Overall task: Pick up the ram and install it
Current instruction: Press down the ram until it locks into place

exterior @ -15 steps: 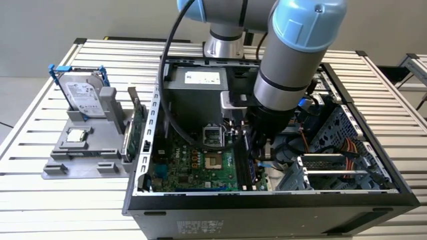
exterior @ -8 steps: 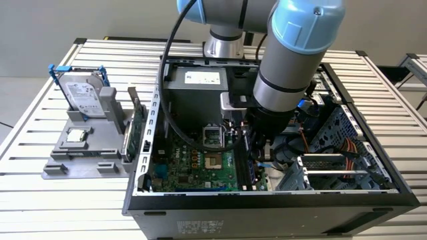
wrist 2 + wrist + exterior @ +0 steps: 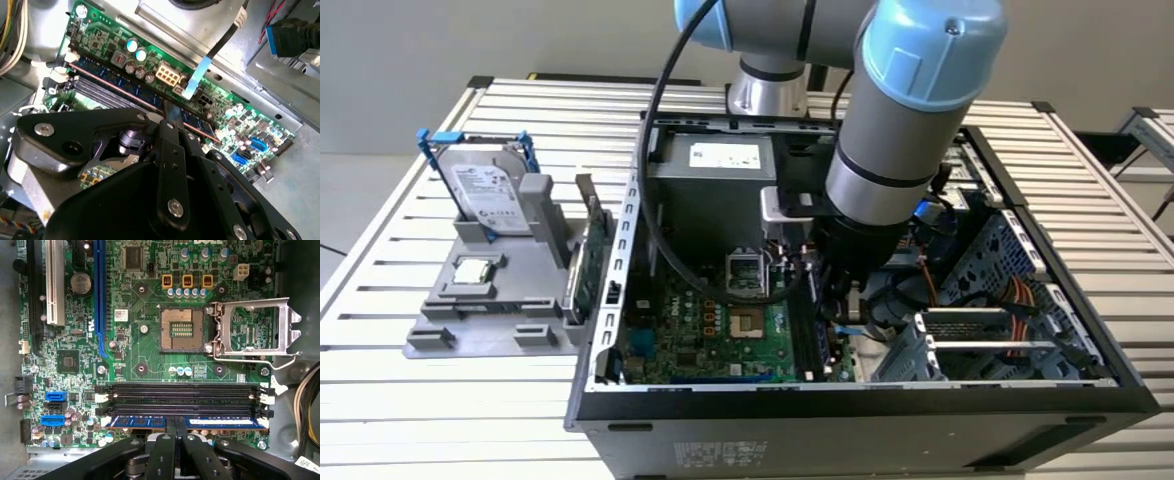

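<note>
- One arm [image 3: 894,130], with blue plastic joints and grey metal tubes, reaches steeply down from the top of the exterior view into one open black computer case [image 3: 854,405]. The case sits on a table [image 3: 400,400] of ribbed aluminium slats. Inside the case, the gripper [image 3: 834,300] hangs low over the green motherboard [image 3: 707,335], beside a perforated grey drive cage [image 3: 987,340]. Outside the case, toward the exterior view's left, one grey plastic fixture [image 3: 480,320] carries one hard drive [image 3: 491,195] standing upright in a blue frame, one small square silver chip [image 3: 474,270] lying flat, and one green card [image 3: 587,265] standing on edge just beside the case wall.
- In the second wrist view, the gripper [image 3: 170,117], made of matte black links held by round silver screws, has its two fingers pressed together on the ram [image 3: 145,97], a thin blue stick sitting in a slot on the motherboard [image 3: 240,125]. One flat black ribbon cable with a pale blue end [image 3: 197,77] hangs above the board.
- In the first wrist view, four long parallel slots lie below one open, square silver-framed processor socket [image 3: 181,330]. The ram [image 3: 220,422] fills the slot farthest from that socket, and the other three [image 3: 182,397] are dark and bare. The gripper [image 3: 176,426] presses down on the ram's top edge at mid-length. Two blue ports [image 3: 54,407] sit beyond the slots' ends.
</note>
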Controlling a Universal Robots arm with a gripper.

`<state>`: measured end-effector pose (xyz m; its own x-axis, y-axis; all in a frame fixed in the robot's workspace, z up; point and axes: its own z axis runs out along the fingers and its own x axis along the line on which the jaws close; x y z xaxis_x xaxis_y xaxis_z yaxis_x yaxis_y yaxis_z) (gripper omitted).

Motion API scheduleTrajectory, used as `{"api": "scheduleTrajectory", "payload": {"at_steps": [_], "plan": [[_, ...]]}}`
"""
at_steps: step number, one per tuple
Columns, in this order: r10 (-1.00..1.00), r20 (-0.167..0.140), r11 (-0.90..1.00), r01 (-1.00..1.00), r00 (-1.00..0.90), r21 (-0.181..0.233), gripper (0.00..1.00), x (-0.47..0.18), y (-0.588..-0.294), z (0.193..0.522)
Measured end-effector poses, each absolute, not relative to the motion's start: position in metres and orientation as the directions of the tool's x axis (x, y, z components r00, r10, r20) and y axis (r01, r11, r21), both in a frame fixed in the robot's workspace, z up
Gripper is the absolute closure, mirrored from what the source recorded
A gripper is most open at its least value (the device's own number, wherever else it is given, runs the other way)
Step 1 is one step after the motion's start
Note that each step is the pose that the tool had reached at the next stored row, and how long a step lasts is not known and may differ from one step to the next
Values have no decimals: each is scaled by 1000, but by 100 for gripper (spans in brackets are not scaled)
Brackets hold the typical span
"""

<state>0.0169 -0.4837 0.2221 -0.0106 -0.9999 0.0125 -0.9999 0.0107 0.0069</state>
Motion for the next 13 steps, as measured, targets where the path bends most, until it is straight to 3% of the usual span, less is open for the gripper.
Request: {"api": "scheduleTrajectory", "payload": {"at_steps": [13], "plan": [[-1000,14,11,-1000,-11,8,100,17,-484,282]]}}
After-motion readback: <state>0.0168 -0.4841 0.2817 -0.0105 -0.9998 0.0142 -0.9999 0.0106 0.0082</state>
